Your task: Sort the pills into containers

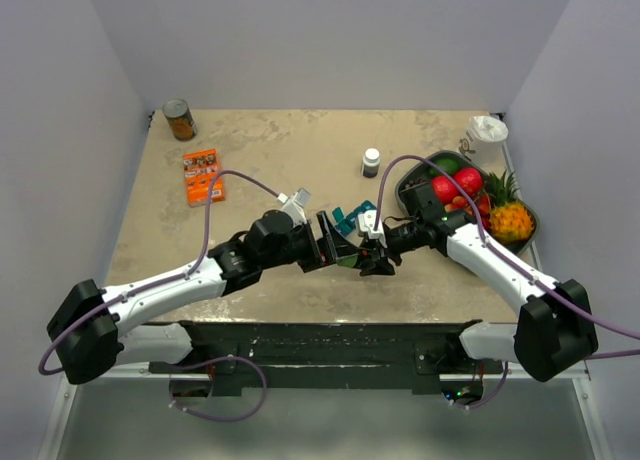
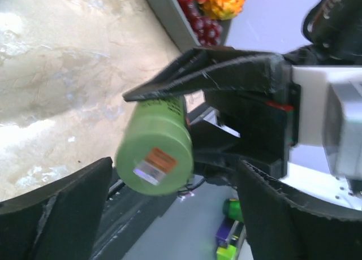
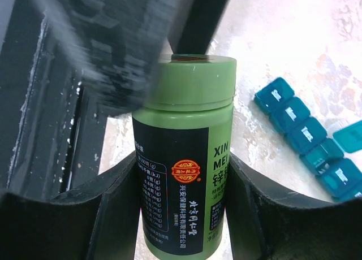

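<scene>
Near the bench's middle the teal containers (image 3: 305, 137) lie with one see-through lid open, while the right gripper (image 3: 182, 165) clamps a green bottle (image 3: 186, 96) and the left gripper (image 2: 175, 175) gapes wide by its cap.

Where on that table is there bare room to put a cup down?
Bare: the back, between can and small bottle; the left, between orange packet and left arm. Crowded: the middle, where left gripper and right gripper meet by the containers; the right, by the fruit tray.
</scene>
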Robot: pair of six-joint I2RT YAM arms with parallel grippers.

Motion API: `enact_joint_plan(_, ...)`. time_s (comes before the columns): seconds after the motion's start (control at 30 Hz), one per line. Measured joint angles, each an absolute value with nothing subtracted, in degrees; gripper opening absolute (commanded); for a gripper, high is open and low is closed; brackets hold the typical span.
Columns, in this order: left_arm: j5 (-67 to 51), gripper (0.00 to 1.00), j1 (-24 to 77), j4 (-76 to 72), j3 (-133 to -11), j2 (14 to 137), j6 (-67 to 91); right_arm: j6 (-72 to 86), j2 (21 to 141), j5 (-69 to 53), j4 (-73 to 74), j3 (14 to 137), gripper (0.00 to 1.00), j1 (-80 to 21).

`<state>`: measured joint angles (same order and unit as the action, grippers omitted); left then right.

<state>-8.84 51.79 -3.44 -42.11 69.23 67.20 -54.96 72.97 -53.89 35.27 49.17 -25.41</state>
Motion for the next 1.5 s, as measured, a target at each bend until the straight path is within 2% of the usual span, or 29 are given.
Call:
enact_joint_plan(0.23,-8.64,0.99,51.83,-2.0,-40.88,62.24,60.9,-54.94,72.95,-53.54,35.05,49.17,0.0,-24.8)
enact_joint_plan(0.5,-10.28,0.99,51.66,-1.65,-33.78,49.39,27.55,-54.98,72.95,-53.49,35.07,49.17,0.0,-24.73)
enact_joint_plan(0.7,-17.23,0.99,51.66,-8.82,-24.84,43.42,1.23,-55.44,72.95,-53.54,35.11,49.17,0.0,-24.71)
enact_joint_plan(0.8,-20.25,0.99,51.68,-15.05,-22.85,46.48,-9.1,-55.61,72.95,-53.58,35.14,49.17,0.0,-24.69)
enact_joint_plan(0.97,-22.35,0.99,51.66,-19.59,-24.27,55.75,-15.51,-55.81,72.95,-53.65,35.14,49.17,0.0,-24.69)
enact_joint_plan(1.23,-25.04,0.97,51.66,-25.45,-24.97,62.22,-17.67,-56.47,72.95,-53.67,35.16,49.17,0.0,-24.69)
enact_joint_plan(1.5,-27.03,0.89,51.66,-28.23,-28.71,66.94,-17.61,-56.71,72.95,-53.71,35.2,49.17,0.0,-24.69)
